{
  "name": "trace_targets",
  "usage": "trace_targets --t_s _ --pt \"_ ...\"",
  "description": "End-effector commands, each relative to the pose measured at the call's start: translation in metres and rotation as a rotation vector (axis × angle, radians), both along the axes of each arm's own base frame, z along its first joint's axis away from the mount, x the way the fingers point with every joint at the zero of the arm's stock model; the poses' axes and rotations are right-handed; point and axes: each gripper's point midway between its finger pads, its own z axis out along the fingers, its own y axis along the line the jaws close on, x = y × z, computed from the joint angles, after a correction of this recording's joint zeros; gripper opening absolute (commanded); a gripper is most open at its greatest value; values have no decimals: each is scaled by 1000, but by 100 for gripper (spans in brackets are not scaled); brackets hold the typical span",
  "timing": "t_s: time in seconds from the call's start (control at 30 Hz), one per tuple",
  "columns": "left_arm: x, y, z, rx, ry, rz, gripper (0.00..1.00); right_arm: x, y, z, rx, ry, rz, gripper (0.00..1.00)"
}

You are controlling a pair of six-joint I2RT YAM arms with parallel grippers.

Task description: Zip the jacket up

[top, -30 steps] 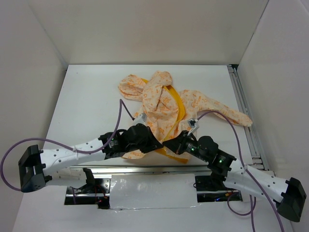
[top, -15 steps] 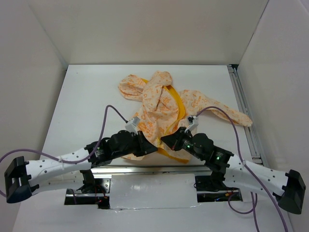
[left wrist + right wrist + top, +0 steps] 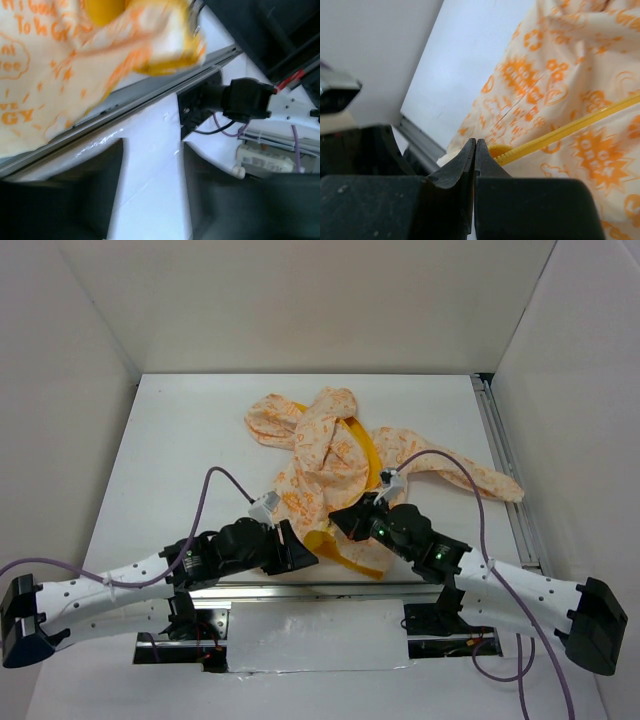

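Standing by the rig, one sees the jacket [image 3: 335, 455] crumpled at the middle of the worktop [image 3: 180, 440]. Its hood lies toward 11 o'clock, one sleeve trails off to 3 o'clock, and the hem sits at 6 o'clock, close to the near edge.

The left gripper [image 3: 300, 558] hangs just off that hem with its jaws spread and nothing between them. The right gripper [image 3: 338, 520] has its jaws pressed together, the tips just beside the lower end of the yellow zipper strip [image 3: 560, 132]. Whether they nip a thread of cloth cannot be told.

The step in hand looks to be gathering the bottom ends of the zipper. To do it well, the left jaws should close on the hem right next to the strip and draw it flat and taut. The right jaws would need to part before taking the other end. The cloth should be kept from sliding over the edge.

No slider or pull shows anywhere. The left wrist view is smeared, both arms cover the hem from above, and the second sleeve is hard to make out.
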Motion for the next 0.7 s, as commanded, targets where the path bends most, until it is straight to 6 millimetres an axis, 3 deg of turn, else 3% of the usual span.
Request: trace_targets --t_s 0.0,0.37,0.5,0.57,0.67 --pt "-12 0 4 22 56 -22 68 17 -18 10 35 -22 -114 0" --pt "-11 -31 48 -224 -34 -91 82 -10 -12 8 168 70 -58 0" --pt "3 -44 50 -220 -30 -44 82 -16 -12 9 190 75 -41 0" --pt "11 -49 43 -187 -10 4 80 -20 -12 14 211 71 -25 0" --pt "17 -58 47 -184 -7 30 74 -24 -14 20 237 69 -16 0"
